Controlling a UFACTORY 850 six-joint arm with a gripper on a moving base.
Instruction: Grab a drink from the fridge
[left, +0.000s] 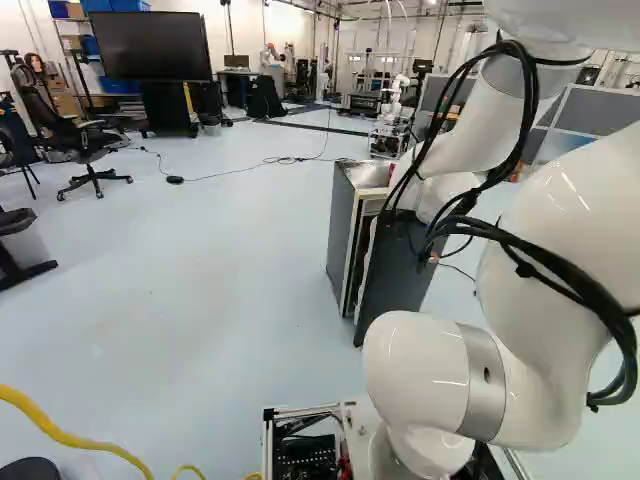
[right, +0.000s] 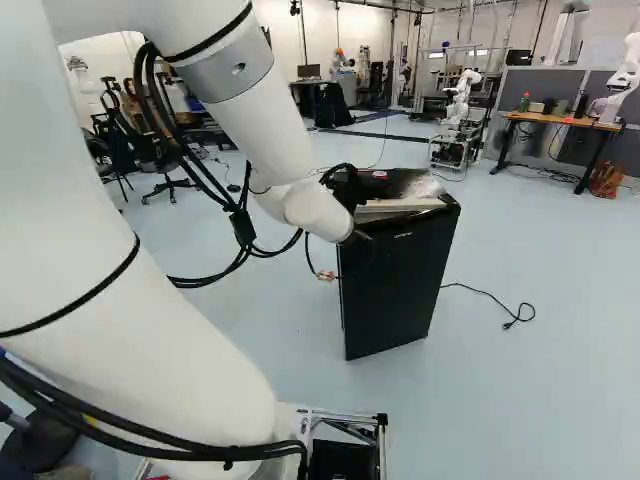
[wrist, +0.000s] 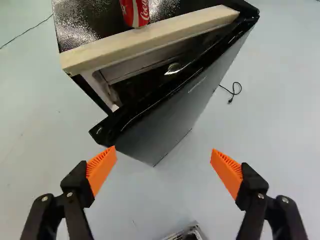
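- Saw the gripper (right: 352, 245) near the fridge (left: 343, 220), just past centre toward three o'clock in the right base view
- In the wrist view, found the gripper (wrist: 163, 150) spread wide, with nothing gripped between the orange pads (wrist: 101, 167)
- Spotted the red can (wrist: 134, 11) on the fridge's top (outside, oddly enough, rather than in), well ahead of the gripper, a touch short of its twelve o'clock
- Noted a pale wooden strip (wrist: 155, 37) along the top's front edge, at twelve from the gripper, between gripper and can
- Found the door (right: 400, 290) partly open, with a dark gap into the inside and one corner close by the fingertip at ten; could not tell touching from merely near
- Traced a black cord (right: 500, 305) on the floor at four o'clock in the right base view
- There too, made out a wooden bench (right: 560, 120) at two and another robot (right: 460, 95) between one and two
- In the left base view, saw a large screen (left: 155, 45) at eleven, an office chair (left: 85, 145) at ten and a yellow cable (left: 75, 438) at eight
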